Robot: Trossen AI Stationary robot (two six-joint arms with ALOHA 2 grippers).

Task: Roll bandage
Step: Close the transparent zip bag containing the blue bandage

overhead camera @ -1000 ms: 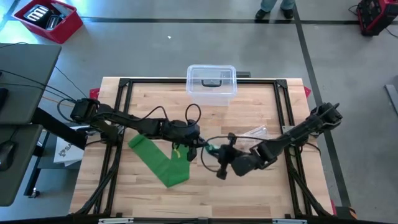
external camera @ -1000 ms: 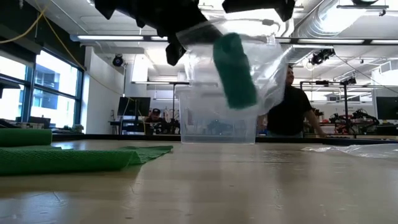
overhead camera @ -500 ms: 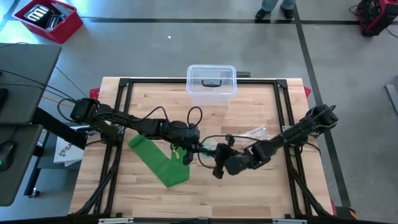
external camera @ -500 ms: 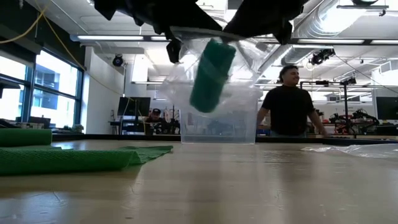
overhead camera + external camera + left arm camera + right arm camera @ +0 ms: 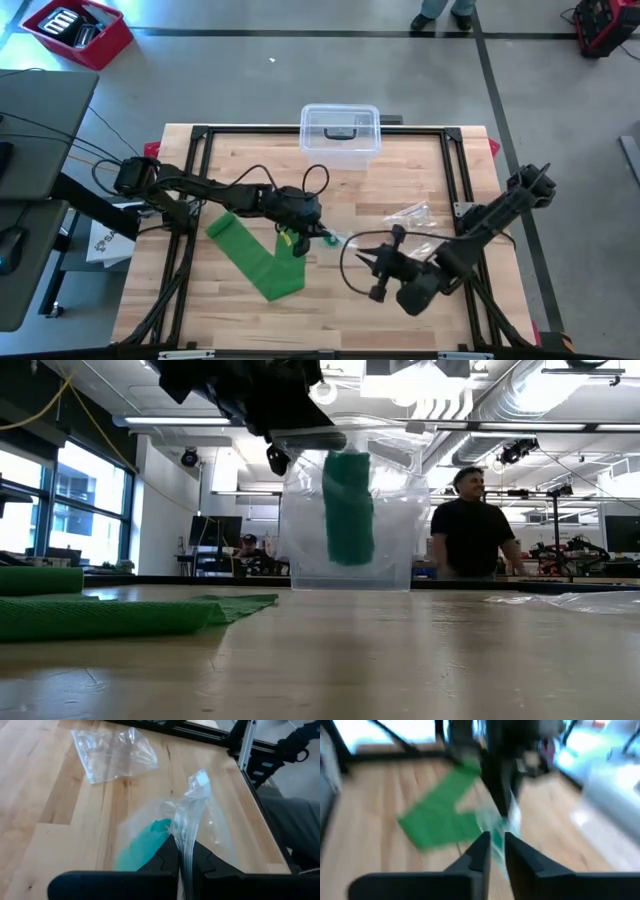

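Observation:
A clear plastic bag [image 5: 345, 510] with a rolled green bandage [image 5: 348, 508] inside hangs from my left gripper [image 5: 318, 235] above the middle of the table; the gripper is shut on the bag. The left wrist view shows the roll [image 5: 142, 847] through the plastic. My right gripper [image 5: 362, 265] stands apart from the bag, toward the table's near right. Its fingers are narrowly open with nothing between them [image 5: 497, 842]. An unrolled green bandage [image 5: 255, 255] lies flat on the table's left half. My left gripper pinches the bag's gathered upper edge [image 5: 184, 832] between its two shut fingers, slanting down from the table's left. A tuft of plastic [image 5: 197, 785] sticks out past the fingertips. The bag hangs below, clear of the table, with the roll nearly upright inside.
An empty clear bag [image 5: 410, 213] lies at the right of the middle. A clear lidded box [image 5: 340, 128] stands at the far edge. The unrolled green bandage [image 5: 40, 580] lies at the left in the low view. People stand in the room beyond the table.
My right gripper has left the bag and drawn back toward the table's near right corner. The bag stays with my left gripper. The green roll inside has swung from one tilt to the other and now hangs nearly upright.

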